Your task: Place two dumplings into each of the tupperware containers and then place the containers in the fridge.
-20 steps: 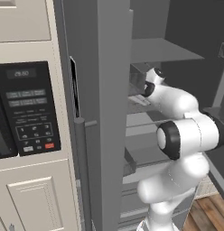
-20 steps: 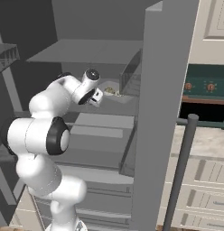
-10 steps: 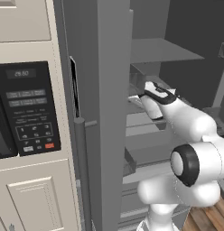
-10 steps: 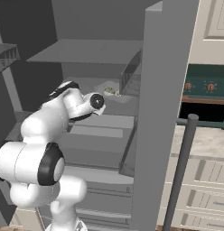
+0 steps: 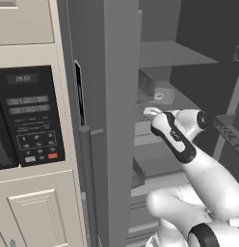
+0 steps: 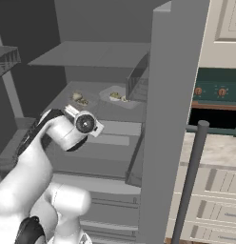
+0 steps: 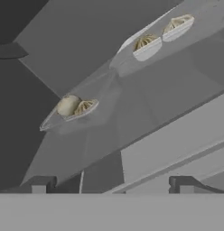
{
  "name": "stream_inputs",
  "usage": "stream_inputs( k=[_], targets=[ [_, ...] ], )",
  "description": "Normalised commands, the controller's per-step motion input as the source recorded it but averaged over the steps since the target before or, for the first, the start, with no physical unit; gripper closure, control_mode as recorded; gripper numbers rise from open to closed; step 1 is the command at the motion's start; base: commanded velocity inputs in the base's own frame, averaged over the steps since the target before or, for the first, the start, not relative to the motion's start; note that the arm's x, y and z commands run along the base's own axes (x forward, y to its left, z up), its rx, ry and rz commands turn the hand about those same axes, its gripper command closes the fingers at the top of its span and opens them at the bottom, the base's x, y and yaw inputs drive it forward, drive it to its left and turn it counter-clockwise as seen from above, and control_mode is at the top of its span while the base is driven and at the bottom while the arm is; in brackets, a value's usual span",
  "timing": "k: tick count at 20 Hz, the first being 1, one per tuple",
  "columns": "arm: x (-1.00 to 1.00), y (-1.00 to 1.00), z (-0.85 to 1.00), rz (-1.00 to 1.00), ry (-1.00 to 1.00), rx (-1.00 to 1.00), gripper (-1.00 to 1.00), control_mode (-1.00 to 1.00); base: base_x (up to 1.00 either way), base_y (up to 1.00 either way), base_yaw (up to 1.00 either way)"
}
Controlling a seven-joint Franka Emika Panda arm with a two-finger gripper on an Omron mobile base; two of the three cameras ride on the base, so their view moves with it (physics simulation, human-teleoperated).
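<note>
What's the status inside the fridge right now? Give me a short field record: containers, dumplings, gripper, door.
fridge: door open, grey shelves showing
tupperware containers: two, side by side on one shelf; left one, right one
dumplings: two in the left container, two in the right
gripper: open, empty, short of the containers and pointing at them
task state: both filled containers sit in the fridge

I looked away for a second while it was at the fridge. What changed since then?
The arm drew back and down from the fridge shelf, and the tool went from nearly open to fully open, holding nothing. The two tupperware containers with their dumplings stayed where they were on the shelf, and the fridge door stayed open.
</note>
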Motion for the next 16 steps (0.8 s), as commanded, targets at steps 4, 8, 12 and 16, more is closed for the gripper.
stream_inputs(
  k=[4,8,12,16],
  targets=[
    [-1.0,-0.53,0.41,-0.25,0.2,0.0,-1.0,-1.0,0.0,0.0,0.0],
    [-1.0,-0.75,0.33,-0.21,0.18,0.0,-1.0,-1.0,0.0,0.0,0.0],
    [-1.0,-0.79,0.16,-0.19,0.1,0.0,-1.0,-1.0,0.0,0.0,0.0],
    [-1.0,-0.63,0.03,-0.17,0.05,0.0,-1.0,-1.0,0.0,0.0,0.0]
  ],
)
